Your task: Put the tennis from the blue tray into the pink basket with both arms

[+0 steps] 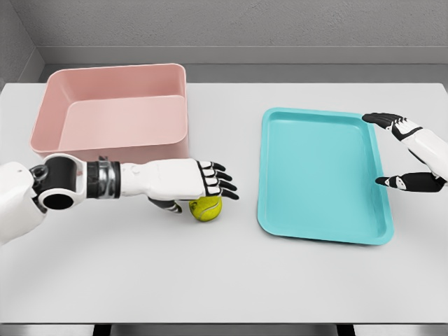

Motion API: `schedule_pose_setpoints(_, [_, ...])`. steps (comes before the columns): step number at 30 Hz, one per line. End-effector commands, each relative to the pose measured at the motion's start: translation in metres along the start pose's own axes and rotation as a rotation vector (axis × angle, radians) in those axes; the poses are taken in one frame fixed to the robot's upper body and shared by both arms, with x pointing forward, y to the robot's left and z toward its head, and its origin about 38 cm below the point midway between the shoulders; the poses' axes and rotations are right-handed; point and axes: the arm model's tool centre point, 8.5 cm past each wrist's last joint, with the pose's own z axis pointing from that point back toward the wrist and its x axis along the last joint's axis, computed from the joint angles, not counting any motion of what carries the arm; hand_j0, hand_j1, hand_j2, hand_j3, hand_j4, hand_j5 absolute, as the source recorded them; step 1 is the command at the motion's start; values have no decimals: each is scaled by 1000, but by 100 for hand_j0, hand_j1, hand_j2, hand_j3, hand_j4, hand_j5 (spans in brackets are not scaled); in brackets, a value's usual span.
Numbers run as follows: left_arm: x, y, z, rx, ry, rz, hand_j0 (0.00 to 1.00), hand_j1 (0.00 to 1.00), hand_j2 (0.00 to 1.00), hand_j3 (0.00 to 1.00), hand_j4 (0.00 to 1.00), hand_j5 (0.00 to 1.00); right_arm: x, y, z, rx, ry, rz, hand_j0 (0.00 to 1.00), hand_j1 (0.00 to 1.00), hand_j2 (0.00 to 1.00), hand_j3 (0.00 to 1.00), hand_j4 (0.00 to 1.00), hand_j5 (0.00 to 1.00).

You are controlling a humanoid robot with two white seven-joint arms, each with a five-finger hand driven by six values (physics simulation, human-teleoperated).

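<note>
Tennis ball (206,208) is off the blue tray (318,210) and on the white table (224,280), between the tray and the pink basket (112,105), just in front of the basket's near right corner. From my seat I read this as roughly the middle of the job: the ball has left its starting place, the tray holds nothing I can see, and the basket interior looks bare, so the drop is not yet done.

My left hand (210,180) lies over the ball from the left, palm down, fingers (225,183) extended across its top and the thumb tucked low at its left side. It touches or nearly touches the ball, but I cannot tell whether it truly grips it or only rests on it; the ball seems to sit on the table surface.

My right hand (402,150) sits at the tray's far right edge, with its fingers relaxed and spread, one part near the top right corner and another by the right rim. It holds nothing.

What remains, as I judge it: secure the ball, lift it, carry it up and left over the basket wall, and let it go inside.
</note>
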Motion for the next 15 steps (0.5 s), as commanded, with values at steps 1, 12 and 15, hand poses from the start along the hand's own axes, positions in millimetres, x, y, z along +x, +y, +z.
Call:
schedule_pose_setpoints(1, [-1, 0, -2, 5, 1, 10, 100, 100, 100, 100, 100, 100, 0, -1, 0, -4, -1, -6, 100, 100, 100, 100, 100, 100])
schedule_pose_setpoints(12, [0, -7, -11, -15, -11, 26, 100, 100, 100, 100, 100, 100, -1, 1, 2, -1, 4, -10, 100, 100, 100, 100, 100, 100])
schedule_pose_setpoints(15, [1, -9, -12, -20, -15, 26, 97, 97, 97, 97, 97, 97, -1, 1, 2, -1, 4, -10, 100, 100, 100, 100, 100, 100])
